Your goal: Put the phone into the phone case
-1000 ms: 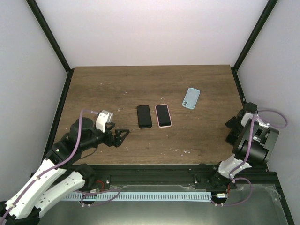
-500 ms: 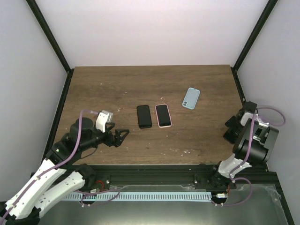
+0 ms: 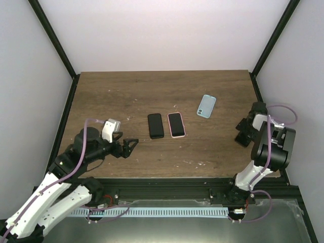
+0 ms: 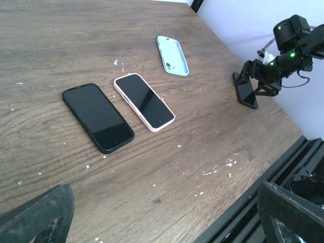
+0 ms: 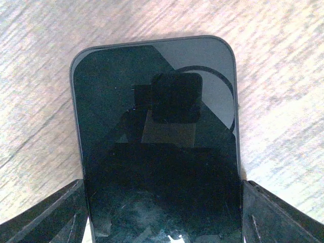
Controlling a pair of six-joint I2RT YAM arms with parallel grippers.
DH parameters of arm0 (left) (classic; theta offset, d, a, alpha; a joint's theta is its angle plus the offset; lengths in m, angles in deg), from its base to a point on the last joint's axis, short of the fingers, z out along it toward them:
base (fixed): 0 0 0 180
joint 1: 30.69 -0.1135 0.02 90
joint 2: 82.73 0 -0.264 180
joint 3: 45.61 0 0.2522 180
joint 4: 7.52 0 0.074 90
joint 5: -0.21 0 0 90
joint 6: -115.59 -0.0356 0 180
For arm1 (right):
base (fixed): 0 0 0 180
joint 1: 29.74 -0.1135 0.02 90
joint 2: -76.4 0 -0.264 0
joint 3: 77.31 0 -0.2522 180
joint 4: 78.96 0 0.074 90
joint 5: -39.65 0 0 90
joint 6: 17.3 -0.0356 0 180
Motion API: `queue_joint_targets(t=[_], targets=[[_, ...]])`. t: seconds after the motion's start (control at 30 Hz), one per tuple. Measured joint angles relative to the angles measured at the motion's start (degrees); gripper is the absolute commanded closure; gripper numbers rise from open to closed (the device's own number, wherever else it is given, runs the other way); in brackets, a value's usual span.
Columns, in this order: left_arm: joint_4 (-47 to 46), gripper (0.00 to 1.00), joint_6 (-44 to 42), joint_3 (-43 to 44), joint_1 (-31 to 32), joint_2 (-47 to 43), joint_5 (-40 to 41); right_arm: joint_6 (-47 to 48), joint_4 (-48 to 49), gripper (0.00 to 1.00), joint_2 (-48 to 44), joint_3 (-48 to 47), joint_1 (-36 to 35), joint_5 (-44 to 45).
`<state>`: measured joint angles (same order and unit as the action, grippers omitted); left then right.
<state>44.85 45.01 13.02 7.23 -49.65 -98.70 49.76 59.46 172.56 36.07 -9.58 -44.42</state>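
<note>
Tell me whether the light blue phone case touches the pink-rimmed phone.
No, the light blue phone case lies apart from the pink-rimmed phone, with bare table showing between them.

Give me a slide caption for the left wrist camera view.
Black phone, pink-rimmed phone and light blue case lie on the wooden table; right gripper grips a third phone at right.
</note>
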Motion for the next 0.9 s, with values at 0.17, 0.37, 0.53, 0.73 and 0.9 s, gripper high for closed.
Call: queue_joint_targets(t=[0.17, 0.37, 0.53, 0.73, 0.9], targets=[[0.0, 0.0, 0.0, 0.0, -0.07, -0.2, 0.31, 0.09, 0.61, 0.34, 1.42, -1.33, -2.73, 0.68], [0.0, 0.0, 0.0, 0.0, -0.57, 0.04, 0.31, 0.61, 1.57, 0.36, 2.32, -2.29, -9.01, 0.39], [0.0, 0.01, 0.02, 0.0, -1.25, 0.07, 0.31, 0.68, 1.44, 0.37, 3.26, -3.48, -12.04, 0.09], [0.0, 0.01, 0.07, 0.0, -1.29, 0.68, 0.33, 0.92, 1.49, 0.4, 3.45, -3.78, -12.5, -0.02], [0.0, 0.02, 0.13, 0.0, -1.29, 1.33, 0.33, 1.29, 1.51, 0.42, 3.06, -3.8, -12.66, -1.92]])
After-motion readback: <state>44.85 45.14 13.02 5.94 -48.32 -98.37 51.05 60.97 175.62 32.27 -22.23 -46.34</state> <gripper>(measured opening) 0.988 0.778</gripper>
